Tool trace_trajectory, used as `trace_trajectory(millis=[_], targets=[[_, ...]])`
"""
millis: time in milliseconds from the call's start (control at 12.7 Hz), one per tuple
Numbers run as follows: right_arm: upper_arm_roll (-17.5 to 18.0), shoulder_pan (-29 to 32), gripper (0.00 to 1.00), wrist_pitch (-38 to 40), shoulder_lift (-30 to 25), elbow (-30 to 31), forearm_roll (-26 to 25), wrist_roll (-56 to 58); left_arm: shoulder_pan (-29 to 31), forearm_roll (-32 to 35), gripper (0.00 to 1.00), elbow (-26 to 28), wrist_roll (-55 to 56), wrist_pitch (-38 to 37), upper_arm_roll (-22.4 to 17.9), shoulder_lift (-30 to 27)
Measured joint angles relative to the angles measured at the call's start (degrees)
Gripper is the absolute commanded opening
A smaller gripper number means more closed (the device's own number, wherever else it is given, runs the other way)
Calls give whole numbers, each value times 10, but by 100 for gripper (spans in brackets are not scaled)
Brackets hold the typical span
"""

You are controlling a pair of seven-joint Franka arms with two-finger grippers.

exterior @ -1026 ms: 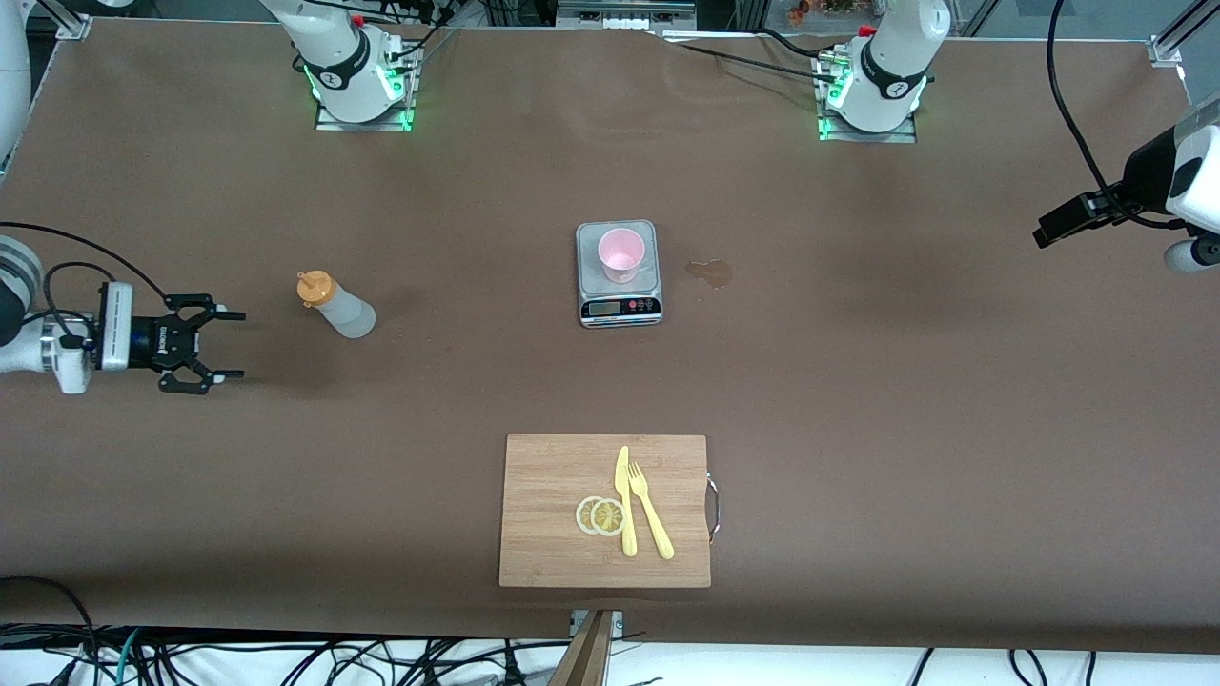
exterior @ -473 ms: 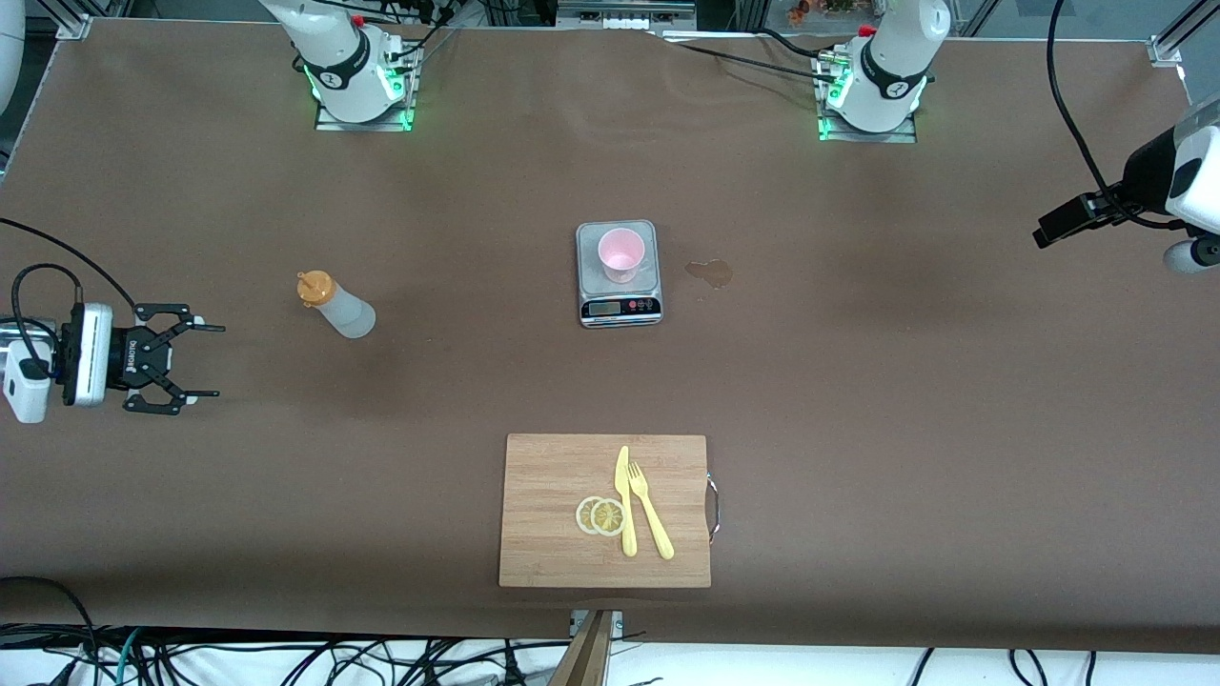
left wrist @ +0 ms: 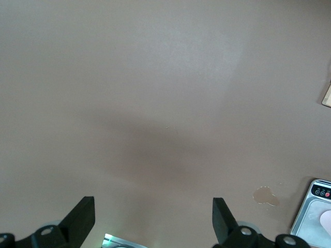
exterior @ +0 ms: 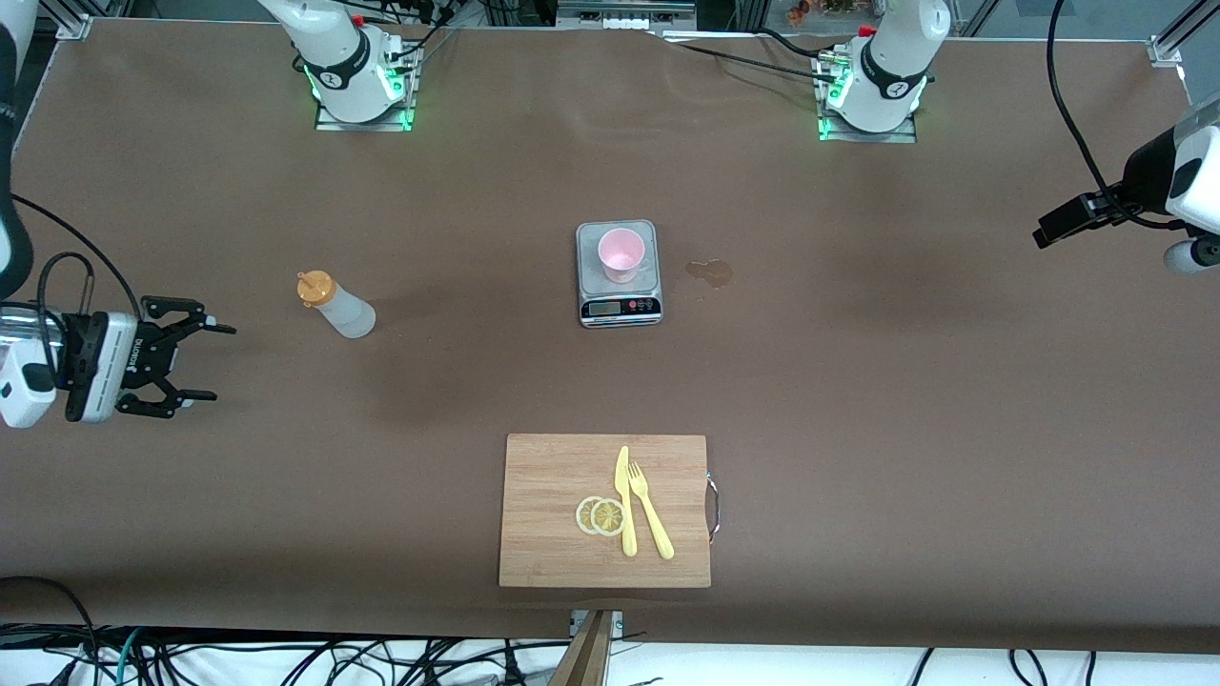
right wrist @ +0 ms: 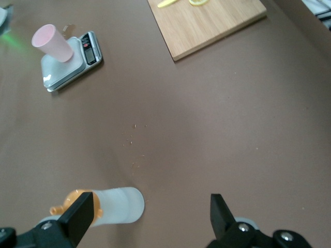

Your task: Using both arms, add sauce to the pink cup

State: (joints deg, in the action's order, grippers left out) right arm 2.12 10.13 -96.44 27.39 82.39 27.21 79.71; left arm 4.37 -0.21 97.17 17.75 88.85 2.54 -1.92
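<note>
The sauce bottle stands on the brown table toward the right arm's end, its orange nozzle cap on top, well apart from the pink cup; the cup sits upright on the grey plate of a small kitchen scale near the middle of the table, and a brownish stain lies just beside the scale toward the left arm's end; the right gripper hangs over the table at the right arm's end, pointed toward the bottle but not touching it, its jaws spread wide with nothing between them; in the right wrist view the bottle shows near one black fingertip; the left gripper is over bare table at the left arm's end, and its wrist view shows the jaws spread and empty, with the stain and a corner of the scale in sight; nearer the front camera lies a wooden cutting board carrying two lemon slices, a yellow plastic knife and a yellow plastic fork side by side.
</note>
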Motion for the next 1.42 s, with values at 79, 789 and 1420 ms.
trace_trajectory(millis=[79, 789, 1420], targets=[[0, -19, 100, -9, -10, 3, -17, -45, 0, 0, 100, 0, 0, 0, 0, 0], [0, -146, 100, -47, -125, 56, -186, -601, 0, 0, 100, 0, 0, 0, 0, 0], [-14, -79, 100, -1, -217, 91, -196, -691, 0, 0, 100, 0, 0, 0, 0, 0]])
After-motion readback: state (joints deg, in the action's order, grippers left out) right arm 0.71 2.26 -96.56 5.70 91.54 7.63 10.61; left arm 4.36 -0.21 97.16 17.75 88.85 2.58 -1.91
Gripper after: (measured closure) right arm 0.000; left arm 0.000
